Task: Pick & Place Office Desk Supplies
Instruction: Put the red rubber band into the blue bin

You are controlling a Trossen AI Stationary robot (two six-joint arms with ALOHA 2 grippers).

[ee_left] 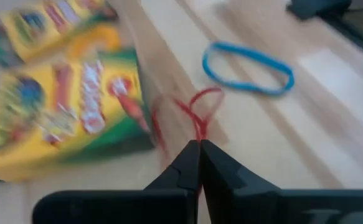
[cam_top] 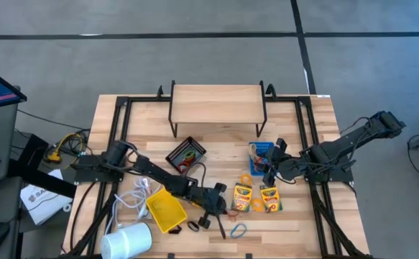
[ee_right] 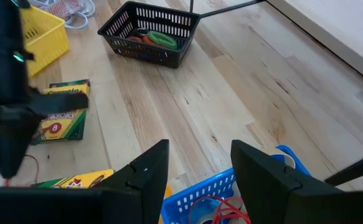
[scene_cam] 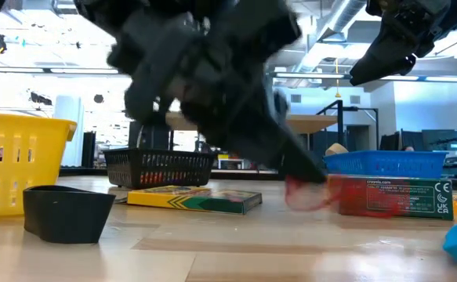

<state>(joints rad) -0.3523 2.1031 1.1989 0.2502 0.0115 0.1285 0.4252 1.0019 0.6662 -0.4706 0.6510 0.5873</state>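
My left gripper is shut on a red rubber band beside two yellow-and-green crayon boxes lying flat on the table's near middle. A blue rubber band lies flat just to the near side of it. In the low view the left gripper is blurred, with the red band under its tips. My right gripper stands open, above the blue bin, and touches nothing. The blue bin holds red bands. The black bin and the yellow bin stand to the left. My left gripper pinches the red band's near part between its two fingertips. The fingers slant down toward the table from the left. The band reaches out past the tips, slack and twisted into loops. Whether its far end is on the wood I cannot tell.
A white cylinder lies at the near left edge and a white coiled cable beside the yellow bin. A small dark clip lies near the left gripper. A wooden shelf on a black frame stands at the far middle.
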